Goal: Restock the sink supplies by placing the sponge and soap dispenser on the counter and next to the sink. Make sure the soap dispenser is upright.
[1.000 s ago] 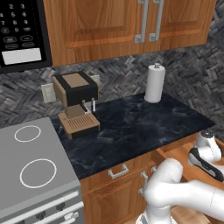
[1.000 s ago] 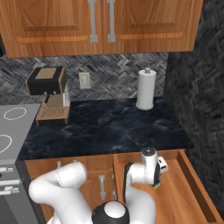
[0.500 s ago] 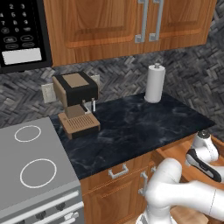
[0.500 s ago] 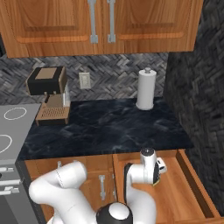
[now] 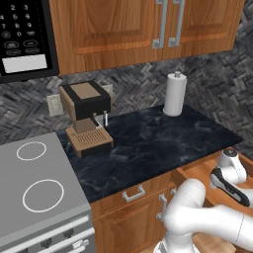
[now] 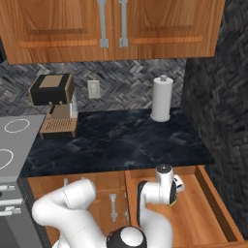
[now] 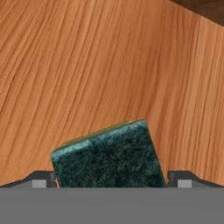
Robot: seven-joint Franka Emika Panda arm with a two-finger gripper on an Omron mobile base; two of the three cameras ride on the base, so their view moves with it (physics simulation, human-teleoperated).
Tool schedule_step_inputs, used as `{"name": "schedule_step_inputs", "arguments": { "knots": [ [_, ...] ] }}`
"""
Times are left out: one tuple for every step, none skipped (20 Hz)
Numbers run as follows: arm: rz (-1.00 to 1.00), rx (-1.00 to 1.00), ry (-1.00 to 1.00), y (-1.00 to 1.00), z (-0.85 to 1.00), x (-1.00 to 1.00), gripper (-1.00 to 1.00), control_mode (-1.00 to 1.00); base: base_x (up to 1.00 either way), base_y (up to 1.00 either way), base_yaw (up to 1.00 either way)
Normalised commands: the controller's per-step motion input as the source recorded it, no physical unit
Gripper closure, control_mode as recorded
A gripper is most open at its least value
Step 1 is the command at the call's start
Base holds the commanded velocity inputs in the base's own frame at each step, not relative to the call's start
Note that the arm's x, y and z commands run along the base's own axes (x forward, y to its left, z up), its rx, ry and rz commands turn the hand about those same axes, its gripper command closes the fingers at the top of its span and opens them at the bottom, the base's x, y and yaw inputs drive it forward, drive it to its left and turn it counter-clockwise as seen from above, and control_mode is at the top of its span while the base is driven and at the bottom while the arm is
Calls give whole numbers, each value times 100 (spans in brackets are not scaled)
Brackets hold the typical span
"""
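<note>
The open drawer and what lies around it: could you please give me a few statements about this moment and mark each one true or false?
1. The sponge lies on the wooden floor of the open drawer. True.
2. The gripper is shut on the sponge. False: its jaws stand open, one fingertip on each side of the sponge, not clamped.
3. The paper-towel roll stands upright at the back of the counter. True.
4. The coffee machine sits on the stovetop. False: it sits on the counter, beside the stovetop.
5. The sponge shows its yellow side to the hand view. False: the dark green scrubbing side faces that camera.
</note>
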Motion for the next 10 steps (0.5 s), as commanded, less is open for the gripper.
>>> {"name": "schedule_step_inputs", "arguments": {
  "knots": [
    [9,0,5,0,-28,0,-100,-100,0,0,0],
    [9,0,6,0,-30,0,-100,-100,0,0,0],
    [9,-1,7,0,-39,0,-100,-100,0,0,0],
    [9,-1,9,0,-46,-2,-100,-100,0,0,0],
    [9,0,10,0,-51,-18,100,-100,0,0,0],
    [9,0,8,0,-54,-30,100,-100,0,0,0],
    [9,0,6,0,-42,-26,100,-100,0,0,0],
    [8,0,0,0,-22,-29,100,-100,0,0,0],
    [8,0,0,-4,-17,-29,100,-100,0,0,0],
    [7,0,0,-8,-6,-28,100,-100,0,0,0]
  ]
}}
